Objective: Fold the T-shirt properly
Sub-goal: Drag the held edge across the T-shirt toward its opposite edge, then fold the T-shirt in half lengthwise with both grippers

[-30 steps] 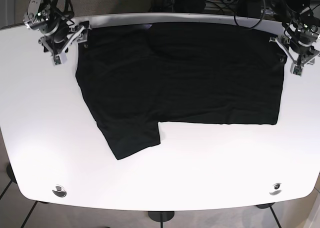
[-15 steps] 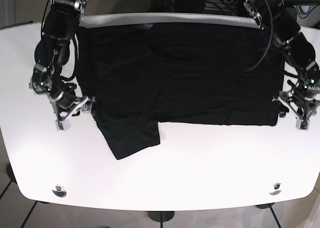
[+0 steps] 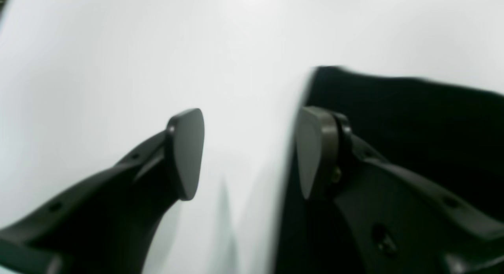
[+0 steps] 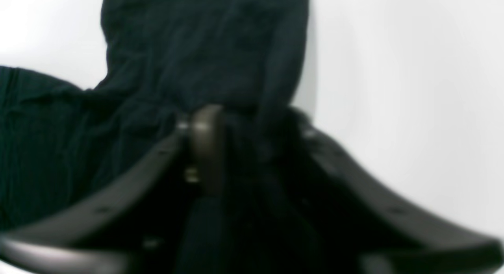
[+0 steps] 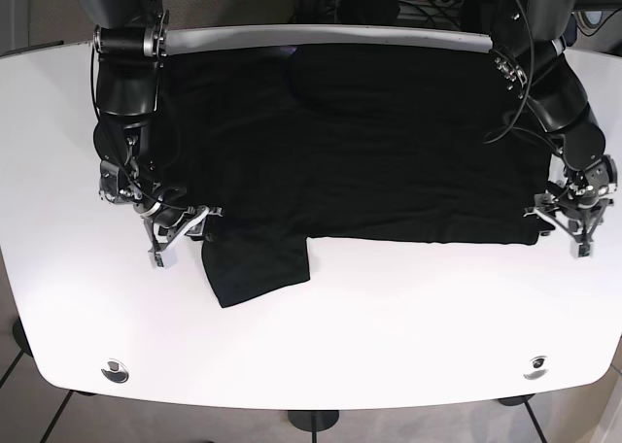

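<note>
1. The black T-shirt (image 5: pixel 360 142) lies on the white surface (image 5: pixel 408 336), its bulk toward the surface's far edge and its near hem running across roughly mid-surface.
2. Progress call: at most partly folded. The body reads as one wide dark slab, and one sleeve (image 5: pixel 255 263) sticks out from the near hem toward the surface's near edge, not tucked in. Whether the slab is already doubled over, I cannot tell. Most of the folding looks left to do.
3. Orientation: the shirt's long axis runs side to side, parallel to the surface's far edge. The loose sleeve points off that axis, down toward the near edge.
4. Right gripper (image 5: pixel 180 231) sits at the shirt's near corner, right where the sleeve meets the body. In the right wrist view its jaws stand over dark cloth, with fabric bunched between them, but the blur means I cannot tell whether they are clamped on it or just straddling it.
5. Left gripper (image 3: pixel 248 152) is at the shirt's opposite near corner. Its jaws are spread wide, one finger (image 3: pixel 185 152) over bare surface, the other just over the cloth's edge, nothing pinched.
</note>
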